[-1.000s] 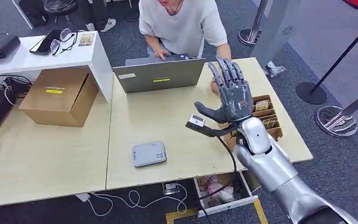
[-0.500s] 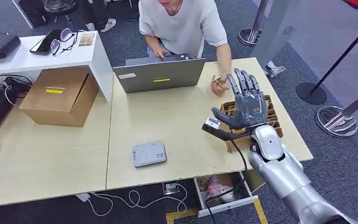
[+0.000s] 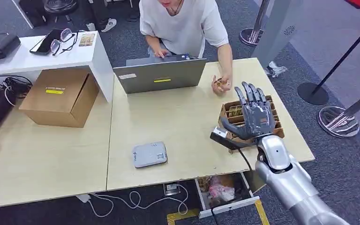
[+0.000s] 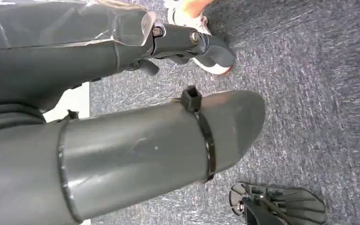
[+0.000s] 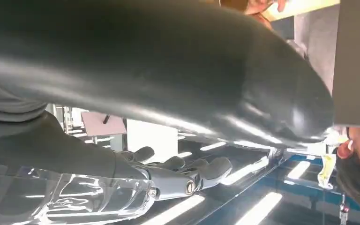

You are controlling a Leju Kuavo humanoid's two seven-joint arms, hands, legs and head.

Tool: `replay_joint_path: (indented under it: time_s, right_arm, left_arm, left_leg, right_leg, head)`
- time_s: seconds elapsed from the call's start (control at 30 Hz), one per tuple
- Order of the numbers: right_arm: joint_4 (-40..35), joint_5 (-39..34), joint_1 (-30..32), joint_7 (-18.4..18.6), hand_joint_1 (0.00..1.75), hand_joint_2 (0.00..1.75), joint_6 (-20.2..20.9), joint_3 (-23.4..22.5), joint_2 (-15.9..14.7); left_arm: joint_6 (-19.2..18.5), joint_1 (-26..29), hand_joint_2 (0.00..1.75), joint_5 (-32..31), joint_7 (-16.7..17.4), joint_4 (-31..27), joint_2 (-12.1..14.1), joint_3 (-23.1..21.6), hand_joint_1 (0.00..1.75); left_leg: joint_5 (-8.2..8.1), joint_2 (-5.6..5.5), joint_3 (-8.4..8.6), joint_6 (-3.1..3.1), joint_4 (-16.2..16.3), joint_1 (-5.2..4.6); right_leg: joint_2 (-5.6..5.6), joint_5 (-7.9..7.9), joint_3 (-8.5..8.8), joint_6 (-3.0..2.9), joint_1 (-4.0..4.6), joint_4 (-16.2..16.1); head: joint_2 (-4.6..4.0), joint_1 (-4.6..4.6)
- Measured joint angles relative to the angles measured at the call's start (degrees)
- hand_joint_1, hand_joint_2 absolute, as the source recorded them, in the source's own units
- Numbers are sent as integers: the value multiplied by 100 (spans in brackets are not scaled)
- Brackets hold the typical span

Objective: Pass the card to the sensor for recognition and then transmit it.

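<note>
Now right hand (image 3: 252, 117) hovers, fingers spread, over card box (image 3: 274, 132).

floor: grey carpet (image 3: 122, 35) | furniture: light wood tables (image 3: 168, 117) — white shelf (image 3: 37, 58)

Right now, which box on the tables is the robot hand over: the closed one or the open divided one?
The open divided cardboard box at the table's right edge, under the right robot hand; the closed carton sits far left.
</note>
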Motion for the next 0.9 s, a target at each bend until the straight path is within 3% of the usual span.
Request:
replay_joint_path:
  time_s: [0.6, 0.9]
  right_arm:
    - [413, 28, -92, 55, 0, 175, 166, -13, 0]
    - [242, -420, 81, 37, 0, 175, 230, -181, -42]
  left_arm:
    - [-4, 7, 0, 4, 6, 0, 50, 0, 0]
    - [-24, 25, 0, 17, 9, 0, 55, 0, 0]
  left_leg:
    - [-2, 0, -2, 3, 0, -1]
    - [-3, -1, -1, 5, 0, -1]
  right_leg:
    - [-2, 0, 0, 1, -1, 0]
    - [-3, -5, 0, 7, -1, 0]
  head:
    - [0, 0]
    - [0, 0]
